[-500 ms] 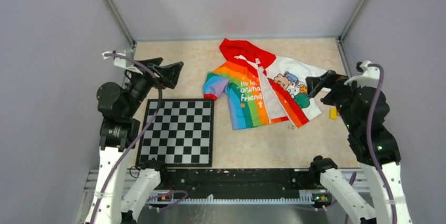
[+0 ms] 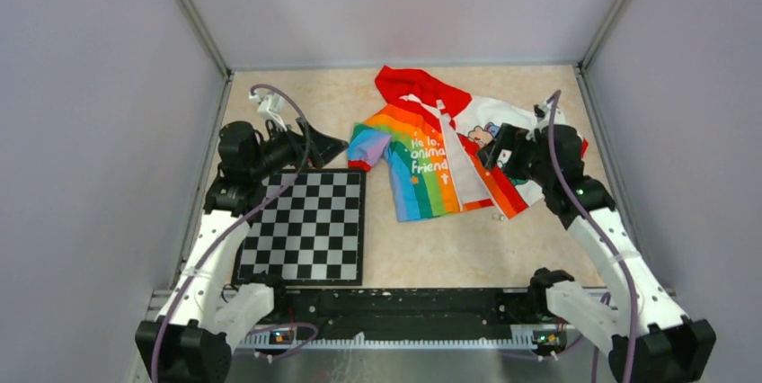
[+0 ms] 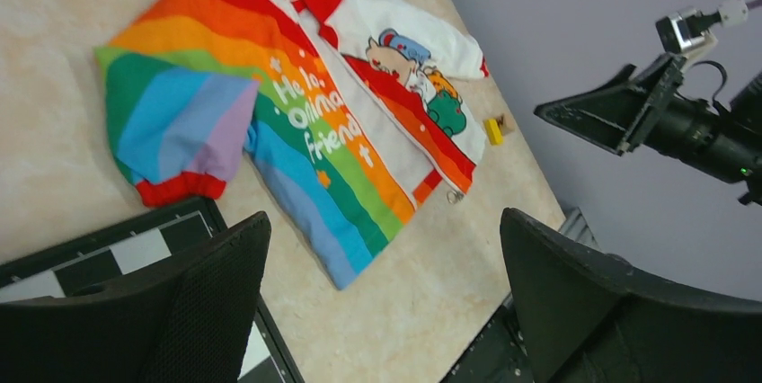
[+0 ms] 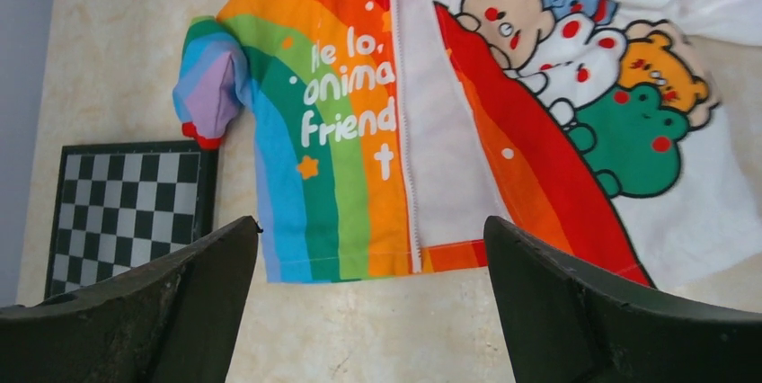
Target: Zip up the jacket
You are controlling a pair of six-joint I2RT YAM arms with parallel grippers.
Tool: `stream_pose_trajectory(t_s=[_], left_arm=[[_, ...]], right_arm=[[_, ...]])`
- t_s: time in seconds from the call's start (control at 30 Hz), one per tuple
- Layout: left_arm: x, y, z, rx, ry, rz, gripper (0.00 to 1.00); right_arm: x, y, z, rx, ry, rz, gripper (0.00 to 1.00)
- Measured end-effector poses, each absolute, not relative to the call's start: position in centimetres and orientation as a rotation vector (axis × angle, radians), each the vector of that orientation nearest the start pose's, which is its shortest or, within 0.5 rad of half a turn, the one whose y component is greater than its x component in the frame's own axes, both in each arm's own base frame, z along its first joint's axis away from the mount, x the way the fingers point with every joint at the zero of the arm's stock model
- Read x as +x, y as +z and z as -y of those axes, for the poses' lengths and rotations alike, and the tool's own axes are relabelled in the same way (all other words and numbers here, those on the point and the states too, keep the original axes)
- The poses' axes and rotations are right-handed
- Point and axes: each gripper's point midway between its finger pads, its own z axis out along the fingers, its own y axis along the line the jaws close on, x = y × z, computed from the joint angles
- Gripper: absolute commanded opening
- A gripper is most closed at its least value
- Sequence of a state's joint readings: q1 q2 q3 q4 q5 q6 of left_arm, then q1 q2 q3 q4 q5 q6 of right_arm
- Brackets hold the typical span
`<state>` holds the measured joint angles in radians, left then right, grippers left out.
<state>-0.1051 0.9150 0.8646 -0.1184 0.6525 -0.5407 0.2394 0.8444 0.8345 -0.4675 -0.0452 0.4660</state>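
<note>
The jacket (image 2: 440, 158) lies flat at the back middle of the table, red hood away from me. Its front lies open, and a strip of white lining shows between the rainbow half (image 4: 332, 131) and the cartoon-animal half (image 4: 611, 104). The white zipper (image 4: 404, 167) runs down the rainbow half's edge to the hem. My left gripper (image 2: 328, 145) hovers open just left of the striped sleeve with its red cuff (image 3: 180, 187), holding nothing. My right gripper (image 2: 499, 147) hangs open above the animal half, empty. In its wrist view the gripper (image 4: 370, 221) frames the hem.
A black-and-white chessboard (image 2: 305, 226) lies left of the jacket, under the left arm. A small yellow block (image 3: 493, 129) sits on the table beyond the jacket's right side. A small ring (image 2: 497, 216) lies by the hem. Grey walls close in the table.
Both arms have swung in toward the jacket. The left gripper moved right to the sleeve. The right gripper moved left over the white half. Both stayed open.
</note>
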Motion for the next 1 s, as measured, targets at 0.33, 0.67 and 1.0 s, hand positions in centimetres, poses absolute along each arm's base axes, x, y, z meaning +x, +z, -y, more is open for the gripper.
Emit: stream_pose_trajectory(t_s=[0.33,0.67,1.0], left_arm=[[25.6,24.7,20.9,0.147,-1.248,-1.949,0.99],[27.3,20.1,27.4,0.184,-1.265,-2.015,0.98],[29.1,12.5,35.8,0.318,-1.202,-2.141,0.84]], right_arm=[[31.8,15.1,-15.3,0.142,0.766,-2.239,0.78],[32.7,10.6,-16.4,0.13,0.809,-2.331,0.74],[32.2,6.9,-15.6,0.149,0.734,-2.413,0.51]])
